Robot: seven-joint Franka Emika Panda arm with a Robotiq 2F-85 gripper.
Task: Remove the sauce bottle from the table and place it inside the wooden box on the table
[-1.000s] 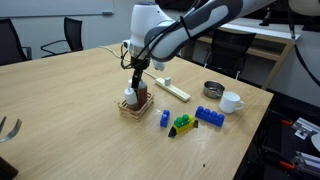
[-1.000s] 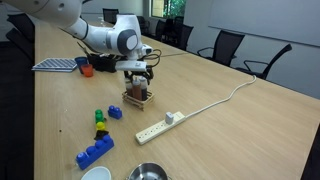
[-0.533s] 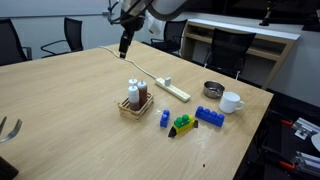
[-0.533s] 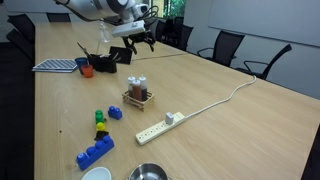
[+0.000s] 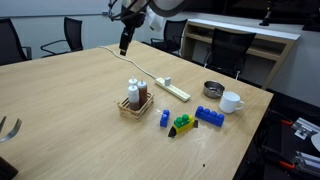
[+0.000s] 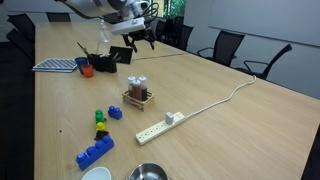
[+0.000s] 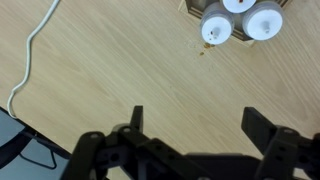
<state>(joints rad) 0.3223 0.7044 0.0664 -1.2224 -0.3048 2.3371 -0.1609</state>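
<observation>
The sauce bottle (image 5: pixel 143 96), dark with a pale cap, stands upright inside the small wooden box (image 5: pixel 130 110) beside a white bottle (image 5: pixel 133 92). Both exterior views show the box (image 6: pixel 137 100) near the table's middle. My gripper (image 5: pixel 123 48) hangs high above the table, well back from the box, open and empty. In the wrist view its two dark fingers (image 7: pixel 258 126) stand wide apart over bare wood, and the gripper (image 7: pixel 197 125) holds nothing. The box's pale bottle caps (image 7: pixel 216 29) show at that view's top edge.
A white power strip (image 5: pixel 172 89) with its cable lies beside the box. Blue blocks (image 5: pixel 209 116), a green and yellow toy (image 5: pixel 183 124), a white mug (image 5: pixel 231 102) and a metal bowl (image 5: pixel 212 89) sit towards one table end. A red cup (image 6: pixel 87 70) stands further along.
A second ago my gripper was down at the box over the bottles. It has since risen high and away, open, leaving the sauce bottle standing in the box.
</observation>
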